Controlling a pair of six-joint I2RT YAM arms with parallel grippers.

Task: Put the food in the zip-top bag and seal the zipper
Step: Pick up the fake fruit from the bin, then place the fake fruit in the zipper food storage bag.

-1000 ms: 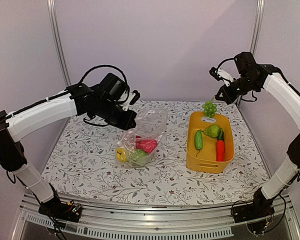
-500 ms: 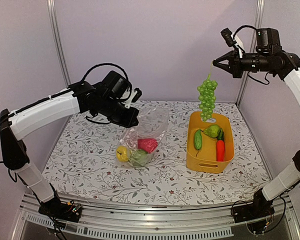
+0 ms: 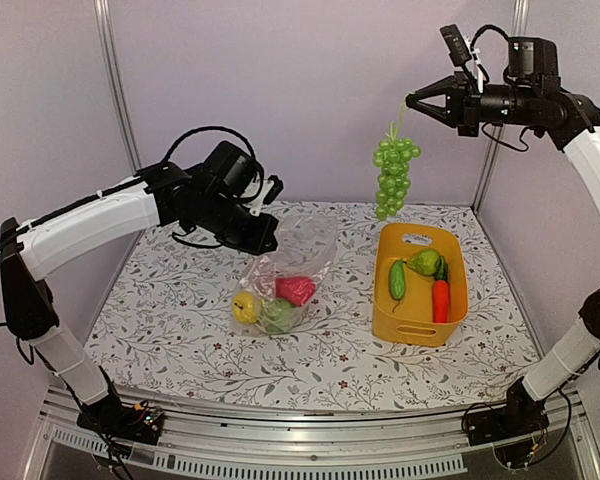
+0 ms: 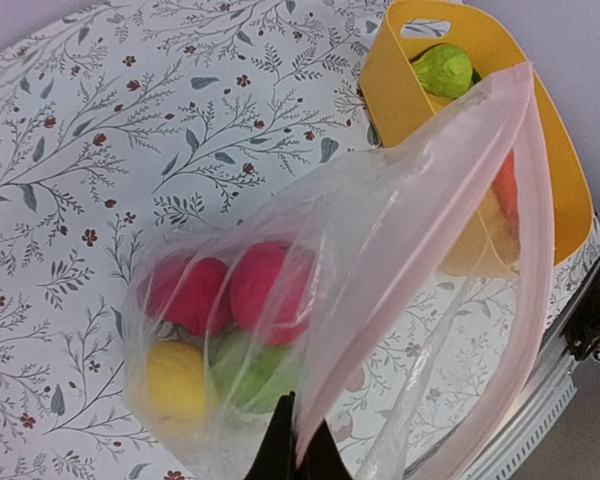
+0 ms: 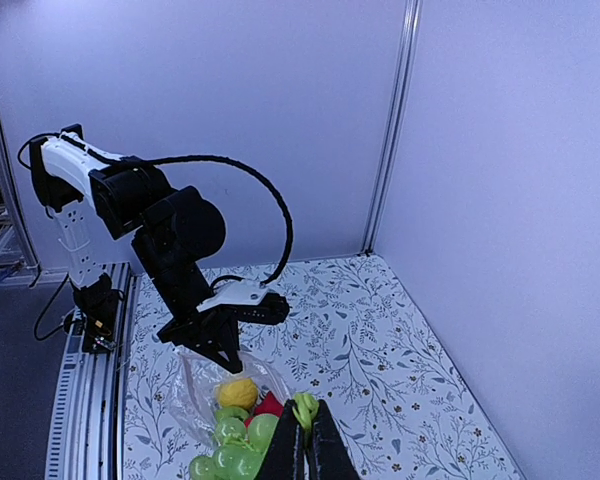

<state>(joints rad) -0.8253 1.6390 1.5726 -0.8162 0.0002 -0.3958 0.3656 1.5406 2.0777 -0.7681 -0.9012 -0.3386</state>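
right gripper [image 3: 412, 100]: jaws clamped on the stem of the grape bunch [image 3: 394, 178], high over the table.
grape bunch location: hanging free in the air above the far-left corner of the yellow basket [image 3: 456, 300], well apart from the zip-top bag [image 3: 298, 262].
bunch axis: long axis vertical, stem up, tip pointing down.
left gripper [image 3: 270, 242]: pinched closed on the bag's rim, holding that edge up.
bag: base on the table with red, yellow and green round pieces inside. Mouth gapes up and towards the basket, long axis leaning up to the pinch.
zipper [image 4: 420, 250]: not pressed together.
in basket: cucumber [image 3: 397, 281], pear [image 3: 425, 262], carrot [image 3: 440, 300].
risk, swing: the bunch dangles from a thin stem, so a fast traverse could make it swing and miss the mouth.
risk, rim: only one edge is held and the far lip is slack. The bunch could snag it or fold the mouth closed.
risk, tip: a push on the bag could roll the round pieces out.
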